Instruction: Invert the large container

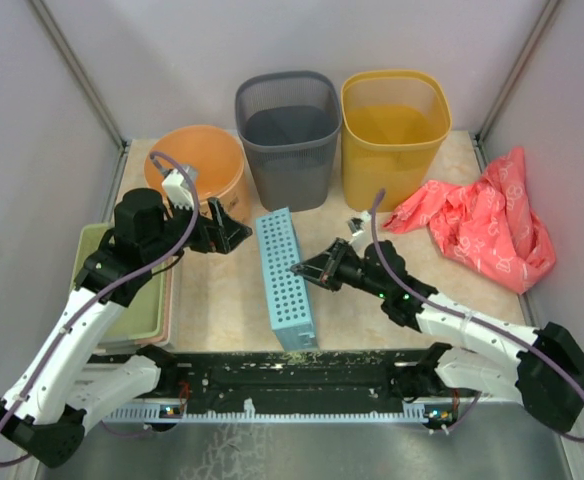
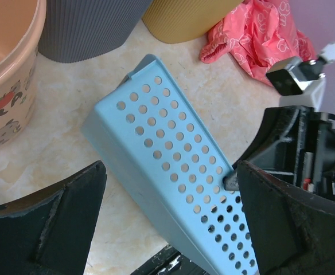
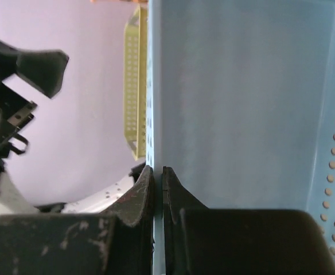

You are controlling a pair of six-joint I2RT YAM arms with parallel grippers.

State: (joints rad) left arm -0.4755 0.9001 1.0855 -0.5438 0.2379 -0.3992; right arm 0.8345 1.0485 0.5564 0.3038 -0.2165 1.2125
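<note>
Blue container (image 1: 285, 278), grey bin (image 1: 290, 170) just behind

The top camera looks down from high up, seeing everything. Each wrist camera sits very close to the holey light-blue plastic basket (image 1: 280, 290), which all three views share.

Items on the desk (image 1: 222, 290), by count.

- **Robot arms:** two, a left arm (image 1: 67, 345) and a right arm (image 1: 472, 325).
- **Perforated containers in blue:** one, the blue perforated container (image 1: 284, 275).
- **Open-topped vessels:** three, namely one orange bucket (image 1: 197, 160), one grey ribbed bin (image 1: 290, 175) and one yellow bin (image 1: 392, 165).
- **Crumpled cloths:** one, a pink-red cloth (image 1: 482, 225) with a white print.
- **Shallow trays:** two seen, stacked, a pale green tray (image 1: 140, 315) upon a pink tray (image 1: 169, 305). Whether more lie beneath cannot be told.
</note>
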